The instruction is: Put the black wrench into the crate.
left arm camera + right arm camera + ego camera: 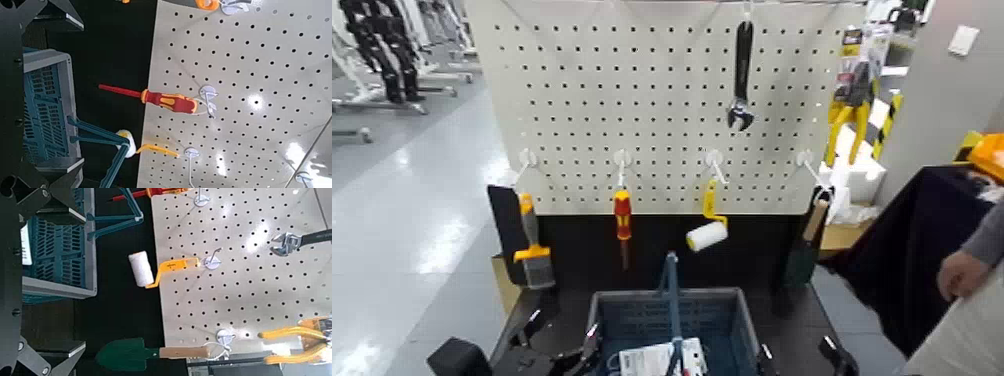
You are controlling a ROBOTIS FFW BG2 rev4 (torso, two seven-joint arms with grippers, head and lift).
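Crate [745, 315]: it stands on the dark table [792, 305], its blue handle [673, 300] raised; inside lies a white packet [650, 360].
Black wrench [742, 75]: it hangs high on the pegboard [662, 110], beyond and well above the crate, toward the crate's right side; black handle is up, grey metal head is down – it is apart from both claws.
Right claw [797, 350]: low, at the near right side of the crate; its two fingers are spread wide, with nothing between them.
Left claw [564, 335]: low, at the near left side of the crate; its fingers are also spread – it pinches nothing.
Screwdriver [623, 217]: red and yellow, hanging beyond the crate, above its left part, tip down.
Paint roller [708, 232]: yellow frame, white roll; it hangs beyond the crate, above its right part.
Brush [533, 245]: orange handle, hanging beyond the crate, to its left.
Trowel [805, 245]: green blade, wooden handle; it hangs beyond the crate, to its right.
Person's hand [962, 275]: well to the right of the crate.
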